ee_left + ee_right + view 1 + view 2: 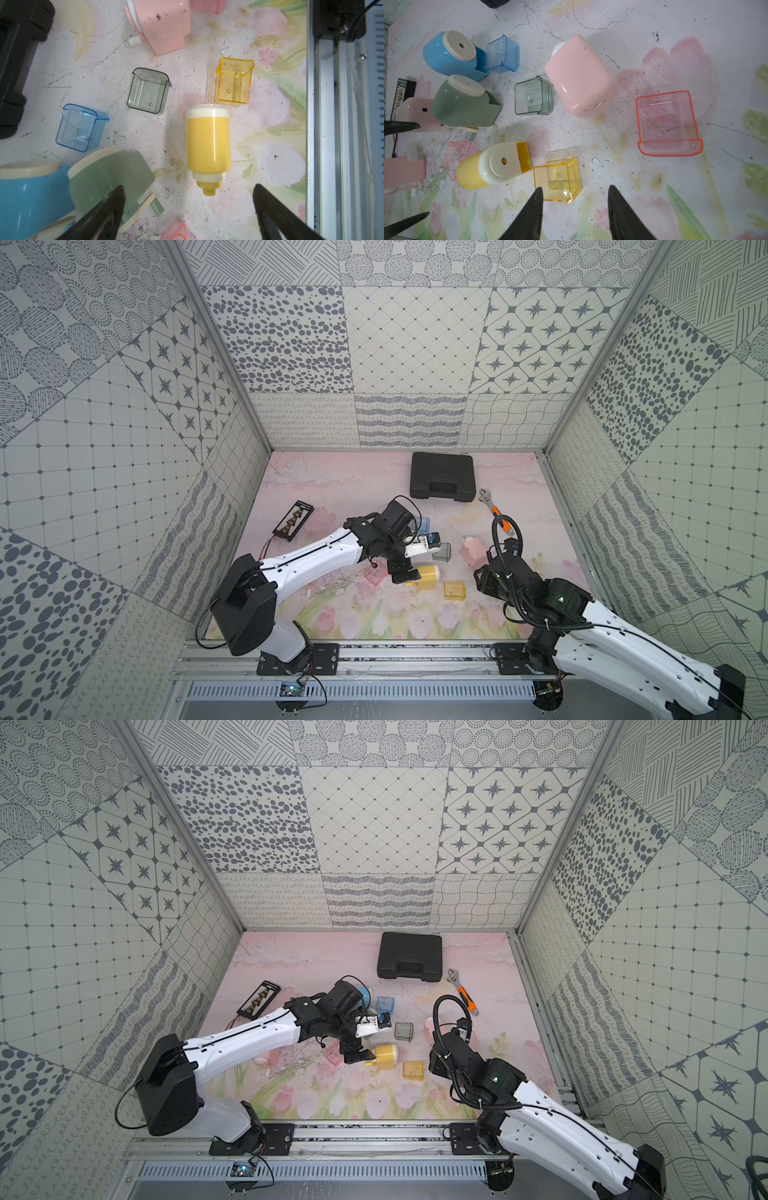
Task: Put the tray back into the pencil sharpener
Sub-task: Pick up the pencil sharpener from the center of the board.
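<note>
The yellow tray (557, 179) lies open side up on the flowered tabletop (675, 207), outside its housing and just beside the slot end of the yellow pencil sharpener (488, 169); whether the two touch I cannot tell. The placement looks deliberate: with the tray so near the slot, a short sideways slide should seat it. The right gripper (575, 187) hangs well above the table, off to the right of the tray, with its jaws parted and nothing between them. It is released rather than grasping, probably because the tray needs a fresh hold on its walls, or a nudge, before it can go in. The left gripper (188, 186) hovers over the sharpener's crank end, spread wide and empty, placed, I judge, to brace the body so it cannot slide when the tray is pushed home. Around this pair lie the other sets: a grey tray (532, 98) just beside a pink sharpener (579, 76), a red tray (668, 122) well apart, a green sharpener (465, 104), and a blue sharpener (450, 56) with a blue tray (502, 55) next to it. At the far side a black case (442, 477) and an adjustable wrench (494, 512) lie out of the way.
</note>
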Controlling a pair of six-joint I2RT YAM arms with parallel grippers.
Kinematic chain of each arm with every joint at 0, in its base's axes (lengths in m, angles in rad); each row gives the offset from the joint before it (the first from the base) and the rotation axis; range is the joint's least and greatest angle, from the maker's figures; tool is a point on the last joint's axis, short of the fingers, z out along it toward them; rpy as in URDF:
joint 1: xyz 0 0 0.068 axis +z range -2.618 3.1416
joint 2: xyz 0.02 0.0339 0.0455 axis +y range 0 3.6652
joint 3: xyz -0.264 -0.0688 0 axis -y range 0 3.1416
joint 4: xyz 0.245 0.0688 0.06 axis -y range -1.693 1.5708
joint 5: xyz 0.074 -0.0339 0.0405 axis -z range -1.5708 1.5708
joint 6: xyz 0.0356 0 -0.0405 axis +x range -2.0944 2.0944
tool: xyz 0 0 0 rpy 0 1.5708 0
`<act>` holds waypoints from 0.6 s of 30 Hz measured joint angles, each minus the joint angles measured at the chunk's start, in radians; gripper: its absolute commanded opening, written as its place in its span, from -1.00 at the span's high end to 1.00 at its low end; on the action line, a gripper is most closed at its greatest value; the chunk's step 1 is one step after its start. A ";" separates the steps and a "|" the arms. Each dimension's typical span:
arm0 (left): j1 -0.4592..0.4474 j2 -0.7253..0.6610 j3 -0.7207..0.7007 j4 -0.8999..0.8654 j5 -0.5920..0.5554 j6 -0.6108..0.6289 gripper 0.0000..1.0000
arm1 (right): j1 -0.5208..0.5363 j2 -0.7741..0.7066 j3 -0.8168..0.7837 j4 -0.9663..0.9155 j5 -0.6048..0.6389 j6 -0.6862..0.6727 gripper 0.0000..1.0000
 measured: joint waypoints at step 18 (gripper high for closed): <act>-0.034 0.196 0.046 0.007 0.006 0.016 -0.68 | -0.109 0.054 0.000 0.023 -0.126 -0.020 -0.03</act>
